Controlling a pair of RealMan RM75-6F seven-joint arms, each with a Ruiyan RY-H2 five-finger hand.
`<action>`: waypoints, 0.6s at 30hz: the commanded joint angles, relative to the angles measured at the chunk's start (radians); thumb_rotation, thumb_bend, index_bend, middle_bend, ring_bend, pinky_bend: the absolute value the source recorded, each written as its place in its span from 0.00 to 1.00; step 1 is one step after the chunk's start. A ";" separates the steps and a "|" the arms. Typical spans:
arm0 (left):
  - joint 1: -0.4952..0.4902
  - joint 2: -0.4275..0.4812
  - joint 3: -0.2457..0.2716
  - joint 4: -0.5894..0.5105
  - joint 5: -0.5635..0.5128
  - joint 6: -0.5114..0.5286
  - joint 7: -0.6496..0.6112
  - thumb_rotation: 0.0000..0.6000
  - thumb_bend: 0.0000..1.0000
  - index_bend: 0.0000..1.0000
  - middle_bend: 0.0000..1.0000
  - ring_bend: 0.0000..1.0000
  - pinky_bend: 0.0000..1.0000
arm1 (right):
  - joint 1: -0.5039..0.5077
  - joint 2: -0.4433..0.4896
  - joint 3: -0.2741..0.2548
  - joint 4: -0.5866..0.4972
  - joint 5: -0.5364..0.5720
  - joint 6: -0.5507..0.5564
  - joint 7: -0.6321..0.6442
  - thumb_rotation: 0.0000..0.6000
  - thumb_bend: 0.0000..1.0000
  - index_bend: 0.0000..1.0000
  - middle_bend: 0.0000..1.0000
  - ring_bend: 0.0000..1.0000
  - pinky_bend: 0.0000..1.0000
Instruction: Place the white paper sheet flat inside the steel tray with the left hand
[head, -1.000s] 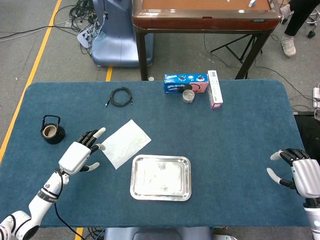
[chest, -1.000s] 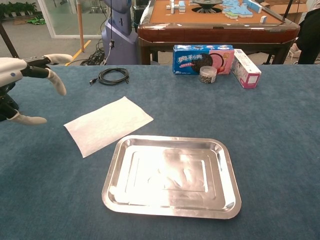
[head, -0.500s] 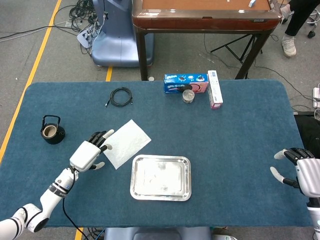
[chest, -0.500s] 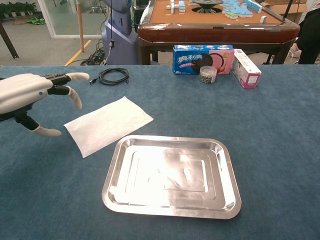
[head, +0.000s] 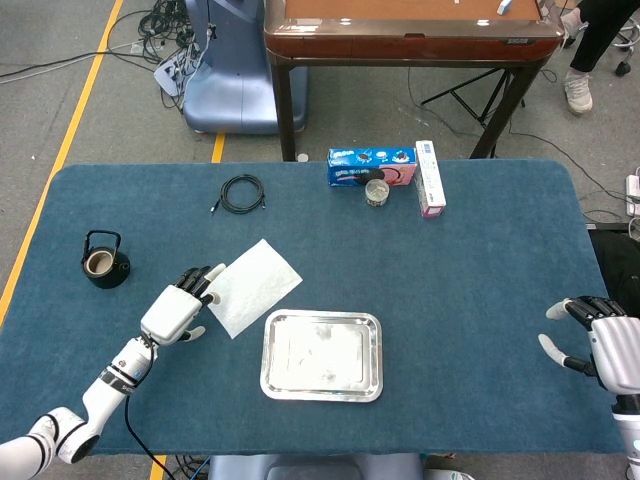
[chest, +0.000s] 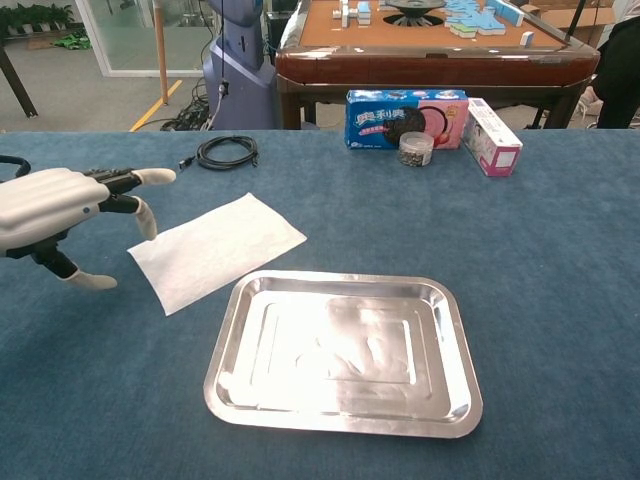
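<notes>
From the head view, the white rectangular paper sheet (head: 252, 286) lies flat on the blue cloth-covered table (head: 480, 260), turned at an angle, just beside the upper left corner of the shiny rectangular steel tray (head: 322, 355) and outside it. The white left hand (head: 178, 309) is at the sheet's left edge with its fingers spread apart and holding nothing; its pale fingertips (head: 208, 277) reach the paper's border, though whether they touch it cannot be told. The white right hand (head: 600, 342) sits far off at the table's right edge, fingers apart and empty. Along the far side stand a blue biscuit box (head: 370, 167), a small round jar (head: 377, 193) in front of it and a white and pink carton (head: 429, 179). A coiled black cable (head: 241, 193) lies to the left of these, and a small black kettle (head: 104, 260) stands near the left edge.

From the chest view, the paper sheet (chest: 216, 249) lies flat with its near corner close to the tray's (chest: 340, 422) rim, not overlapping it. The left hand (chest: 55, 208) is above the table to the left of the sheet, fingers spread, with one pale fingertip (chest: 146, 221) pointing down over the paper's left corner. The biscuit box (chest: 405, 117), jar (chest: 414, 148), carton (chest: 491, 136) and cable (chest: 226, 151) sit at the back. The right hand does not show here.
</notes>
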 joint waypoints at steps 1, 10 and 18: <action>0.000 -0.015 0.006 0.021 -0.001 0.003 0.002 1.00 0.16 0.40 0.00 0.00 0.08 | 0.000 0.000 0.000 0.000 0.001 -0.002 0.002 1.00 0.26 0.48 0.50 0.36 0.32; -0.007 -0.053 0.021 0.078 -0.005 -0.001 -0.024 1.00 0.16 0.41 0.00 0.00 0.08 | 0.000 0.002 0.000 0.000 0.001 -0.002 0.004 1.00 0.26 0.48 0.50 0.36 0.32; -0.019 -0.084 0.030 0.131 -0.001 0.003 -0.073 1.00 0.13 0.42 0.00 0.00 0.08 | 0.002 0.002 0.000 0.000 0.000 -0.006 0.005 1.00 0.26 0.48 0.50 0.36 0.32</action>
